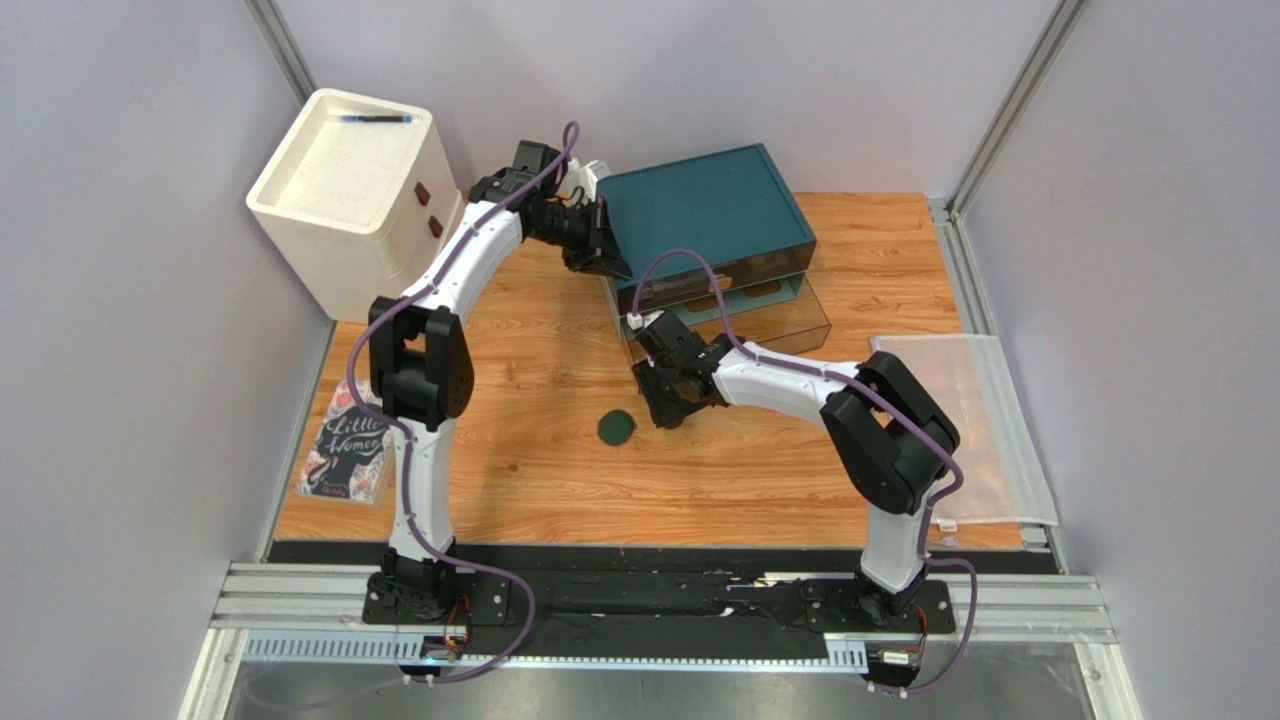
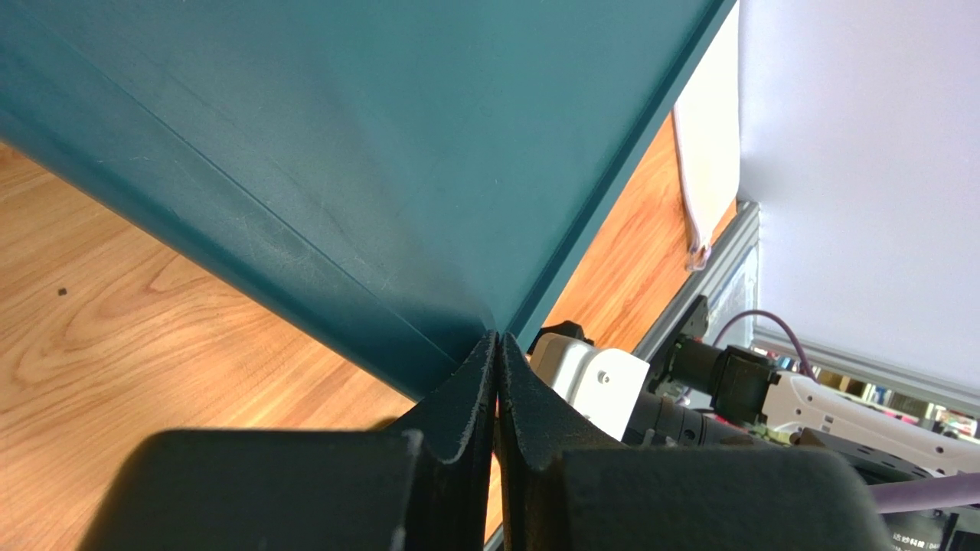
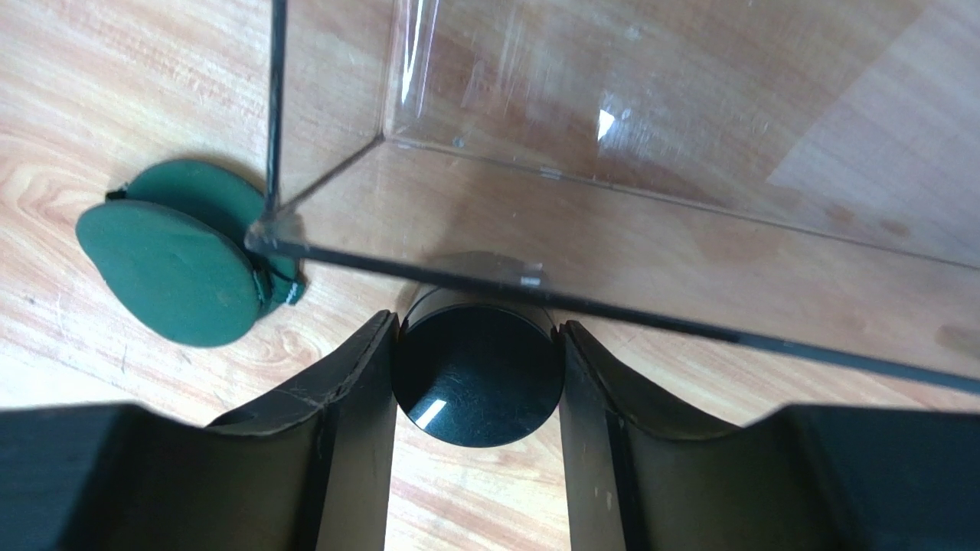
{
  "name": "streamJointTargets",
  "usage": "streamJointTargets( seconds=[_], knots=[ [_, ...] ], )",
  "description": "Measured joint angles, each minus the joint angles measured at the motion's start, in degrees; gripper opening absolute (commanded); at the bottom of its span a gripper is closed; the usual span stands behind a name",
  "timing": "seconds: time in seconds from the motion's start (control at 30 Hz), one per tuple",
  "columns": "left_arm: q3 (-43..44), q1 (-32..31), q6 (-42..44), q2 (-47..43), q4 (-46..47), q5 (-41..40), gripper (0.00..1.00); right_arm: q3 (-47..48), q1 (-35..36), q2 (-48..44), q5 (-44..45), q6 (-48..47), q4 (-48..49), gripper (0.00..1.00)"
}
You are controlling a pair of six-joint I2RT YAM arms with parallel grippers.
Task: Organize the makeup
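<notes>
In the right wrist view my right gripper (image 3: 476,330) is shut on the small black round jar (image 3: 477,379), a finger pressed against each side of it. The jar sits just in front of the clear drawer (image 3: 644,195) wall. A flat dark-green round compact (image 3: 170,270) lies on the wood to the left, in front of the drawer's corner. From above, the compact (image 1: 616,429) lies left of the right gripper (image 1: 663,402), which hides the jar. My left gripper (image 2: 497,340) is shut with nothing in it, its tips at the teal organizer (image 2: 345,149) corner. The left gripper (image 1: 604,252) is at the organizer's (image 1: 706,207) left end.
The clear drawer (image 1: 781,311) is pulled out under the teal organizer. A white cabinet (image 1: 353,180) with a pen (image 1: 373,117) on top stands at the back left. A pink-covered book (image 1: 346,444) lies at the left edge and a white mesh bag (image 1: 977,420) at the right edge.
</notes>
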Motion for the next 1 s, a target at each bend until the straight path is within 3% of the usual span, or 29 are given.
streamJointTargets(
  seconds=[0.17,0.5,0.67,0.93,1.0],
  knots=[
    [0.0,0.0,0.0,0.0,0.0,0.0,0.09,-1.0,0.0,-1.1,-0.4,-0.2,-0.6,0.11],
    [0.0,0.0,0.0,0.0,0.0,0.0,0.09,-3.2,0.0,-15.0,-1.2,-2.2,-3.5,0.06],
    [0.1,0.0,0.0,0.0,-0.1,-0.1,0.09,-2.2,-0.3,-22.1,2.9,-3.0,-2.0,0.04],
    [0.1,0.0,0.0,0.0,-0.2,-0.2,0.09,10.2,-4.1,-10.2,6.1,-3.5,-2.2,0.08],
    [0.1,0.0,0.0,0.0,-0.2,-0.2,0.09,13.1,-4.7,-6.1,6.6,-3.4,-2.7,0.16]
  ],
)
